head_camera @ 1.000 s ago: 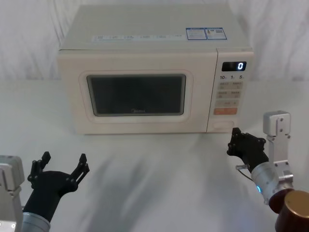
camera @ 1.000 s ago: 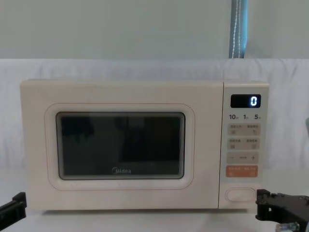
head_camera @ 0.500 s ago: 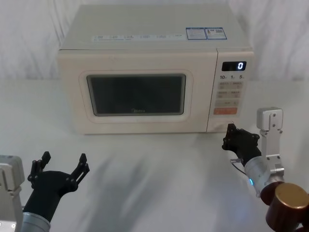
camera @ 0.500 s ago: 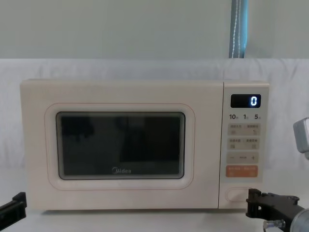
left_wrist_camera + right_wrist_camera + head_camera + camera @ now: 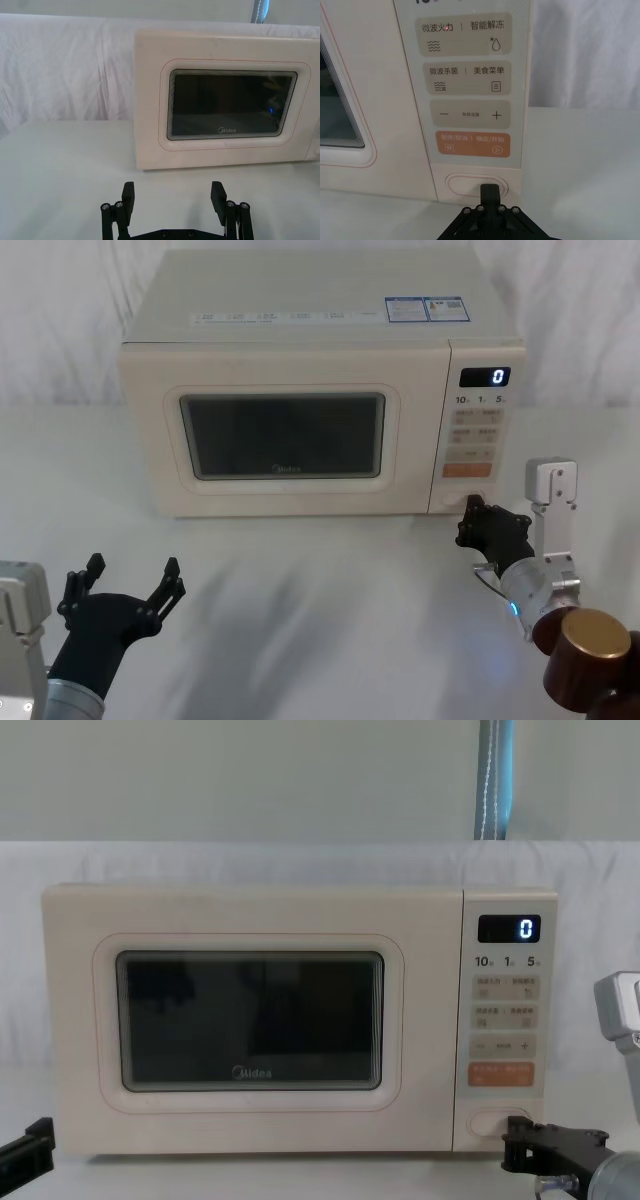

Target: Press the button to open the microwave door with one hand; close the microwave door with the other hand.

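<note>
The cream microwave door point(image 5: 280, 435) with its dark window stands shut, as the chest view point(image 5: 250, 1020) and the left wrist view point(image 5: 232, 105) also show. The oval button point(image 5: 462, 184) sits at the bottom of the control panel point(image 5: 485, 1122). My right gripper point(image 5: 470, 510) is shut, and its joined tips point(image 5: 489, 190) rest at the button's lower right edge point(image 5: 512, 1132); I cannot tell whether they touch it. My left gripper point(image 5: 128, 575) hangs open low at the front left, well short of the door point(image 5: 172, 197).
An orange key point(image 5: 472, 144) lies just above the button, with cream keys and a lit display point(image 5: 485, 377) higher up. The microwave stands on a white cloth-covered table point(image 5: 320, 580) with a white backdrop behind it.
My right gripper has moved forward and to the left, up to the button. The left arm has stayed still and the door remains shut.
</note>
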